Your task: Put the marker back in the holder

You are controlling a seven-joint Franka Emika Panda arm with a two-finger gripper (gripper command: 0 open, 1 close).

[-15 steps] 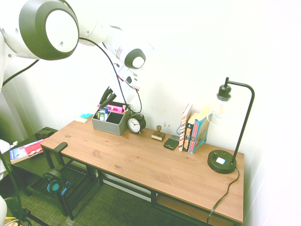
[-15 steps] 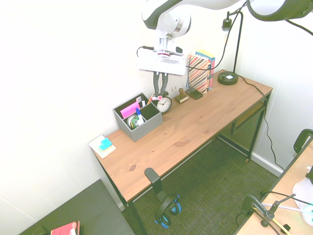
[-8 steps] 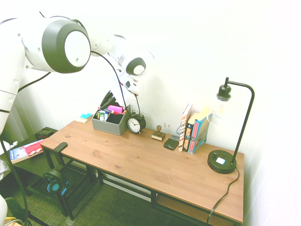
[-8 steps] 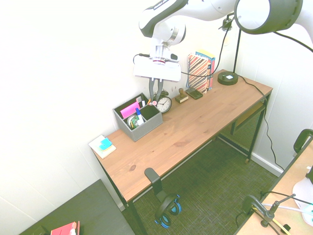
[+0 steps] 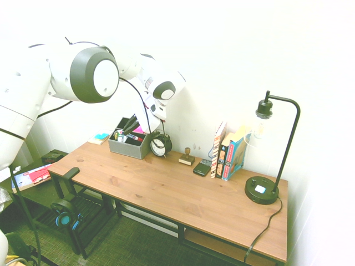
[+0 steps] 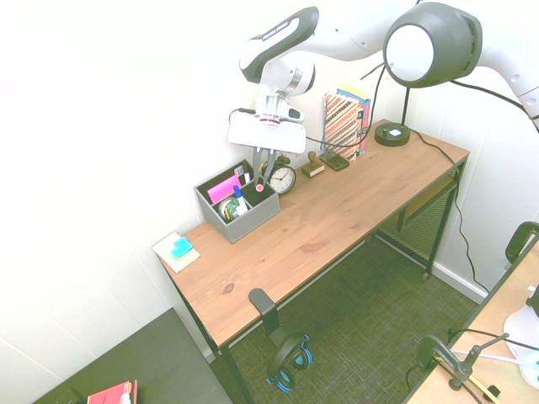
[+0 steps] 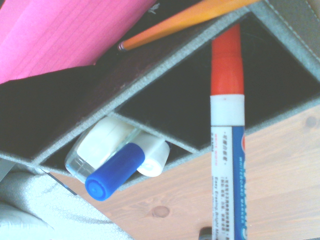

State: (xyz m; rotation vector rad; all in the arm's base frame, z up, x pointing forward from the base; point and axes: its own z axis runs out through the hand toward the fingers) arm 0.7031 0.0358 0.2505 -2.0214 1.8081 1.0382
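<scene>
Dark fingers (image 6: 256, 169), closed on red-capped white marker (image 7: 228, 130), which is held over the open compartment of the gray holder (image 6: 240, 220); holder stands at the bench's (image 6: 312, 227) wall-side edge, black alarm clock (image 6: 281, 178) just beside.
</scene>
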